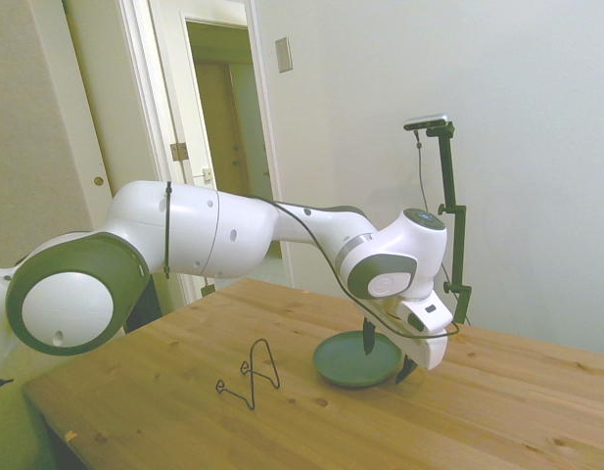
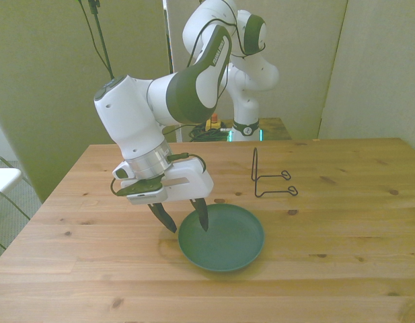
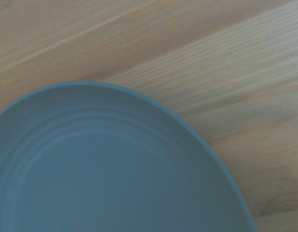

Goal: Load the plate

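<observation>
The teal plate (image 1: 346, 364) (image 2: 224, 239) lies flat on the wooden table, with nothing on it. My gripper (image 1: 388, 354) (image 2: 185, 217) is open and tilted, low over the plate's rim on the front view's left. One dark fingertip (image 2: 204, 217) hangs over the inside of the plate, the other (image 2: 165, 219) outside it over bare wood. Whether either touches the plate I cannot tell. The wrist view shows the plate (image 3: 105, 174) from close by, its curved rim running across the wood.
A thin black wire stand (image 1: 262, 343) (image 2: 253, 173) sits on the table (image 2: 342, 222), beyond the plate toward the front view's right. Behind the table, an open doorway shows in the side view.
</observation>
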`<state>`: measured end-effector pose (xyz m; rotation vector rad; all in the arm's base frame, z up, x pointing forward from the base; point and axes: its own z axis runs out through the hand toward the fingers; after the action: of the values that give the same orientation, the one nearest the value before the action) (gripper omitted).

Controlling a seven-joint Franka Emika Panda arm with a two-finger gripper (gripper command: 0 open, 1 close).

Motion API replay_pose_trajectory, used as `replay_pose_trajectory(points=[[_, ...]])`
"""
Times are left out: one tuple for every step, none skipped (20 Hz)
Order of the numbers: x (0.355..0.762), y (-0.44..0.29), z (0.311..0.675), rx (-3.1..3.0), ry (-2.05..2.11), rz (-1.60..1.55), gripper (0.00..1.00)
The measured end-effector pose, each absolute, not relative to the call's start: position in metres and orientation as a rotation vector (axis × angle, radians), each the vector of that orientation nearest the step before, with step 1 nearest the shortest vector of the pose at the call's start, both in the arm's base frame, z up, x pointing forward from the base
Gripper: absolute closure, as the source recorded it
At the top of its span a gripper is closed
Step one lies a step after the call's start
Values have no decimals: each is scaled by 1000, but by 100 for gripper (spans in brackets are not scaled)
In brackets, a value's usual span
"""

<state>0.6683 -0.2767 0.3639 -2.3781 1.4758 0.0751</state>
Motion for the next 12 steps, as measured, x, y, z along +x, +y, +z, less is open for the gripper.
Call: replay_pose_trajectory(points=[[669,-275,364,-2380,1472,76,0],[670,-274,364,-2381,1469,76,0],[670,-273,363,-2381,1468,76,0],[671,-273,363,-2380,1468,78,0],[671,-272,362,-2380,1470,81,0],[671,-272,360,-2379,1471,84,0],[671,-272,359,-2376,1471,87,0],[671,-272,358,-2374,1472,88,0],[671,-272,358,-2373,1472,88,0],[671,-272,358,-2373,1473,88,0],[672,-272,358,-2373,1473,89,100],[672,-272,358,-2373,1473,89,100]])
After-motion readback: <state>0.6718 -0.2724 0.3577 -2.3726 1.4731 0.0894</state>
